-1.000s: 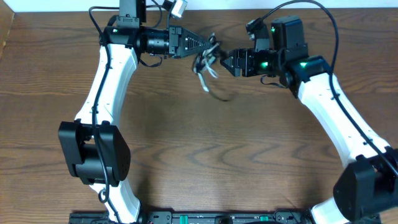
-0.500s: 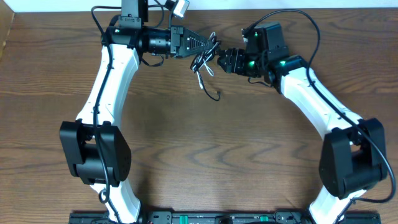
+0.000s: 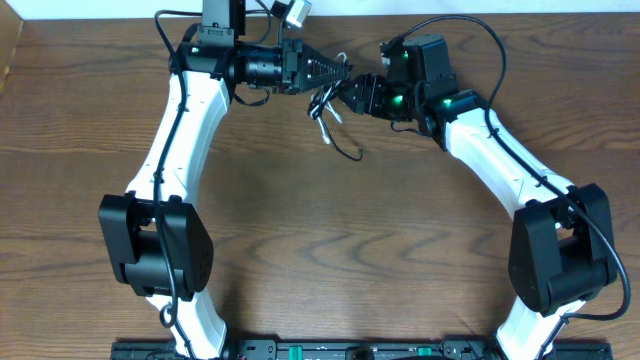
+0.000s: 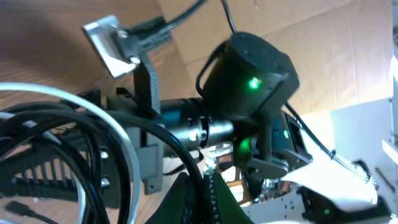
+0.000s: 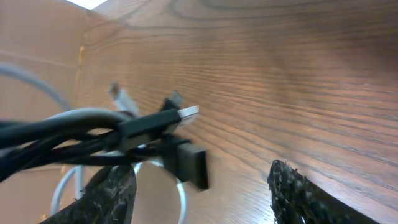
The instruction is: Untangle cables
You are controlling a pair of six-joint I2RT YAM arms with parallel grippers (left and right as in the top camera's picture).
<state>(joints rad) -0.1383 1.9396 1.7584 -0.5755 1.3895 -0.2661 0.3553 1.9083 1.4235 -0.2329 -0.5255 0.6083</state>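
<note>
**Untangling, hold-and-pick step; overhead and 2 wrist views.** The table (image 3: 320, 240) is bare wood, and I have both arms reaching toward its far edge, where their tips nearly meet. The left arm (image 3: 175, 130) comes in from 1 side and the right arm (image 3: 500, 160) from the other.

The left tool (image 3: 338, 72) is clenched on the cables (image 3: 326, 98). Its wrist view shows the fingers pressed together with black strands running down into them, and the bundle hangs from it above the table. The right tool (image 5: 202, 199) is released, its fingers spread wide with nothing between them. The bundle sits just ahead of it, toward 1 finger.

The black cable (image 3: 348, 152) drops a loose end below the knot; I cannot tell whether it touches the wood. The white cable (image 4: 130, 168) arcs through the black strands and is wound among them. The right wrist view shows 2 ends clear of the fingers: a silver-tipped plug (image 5: 185, 114) and a black plug (image 5: 189, 163).

I judge the task to be early, since 1 tool holds the knot and the other has not yet taken a strand. The next move calls for closing the right tool on 1 cord only, best near a plug, then drawing it away from the left tool. Catching both cords would likely tighten the knot.
</note>
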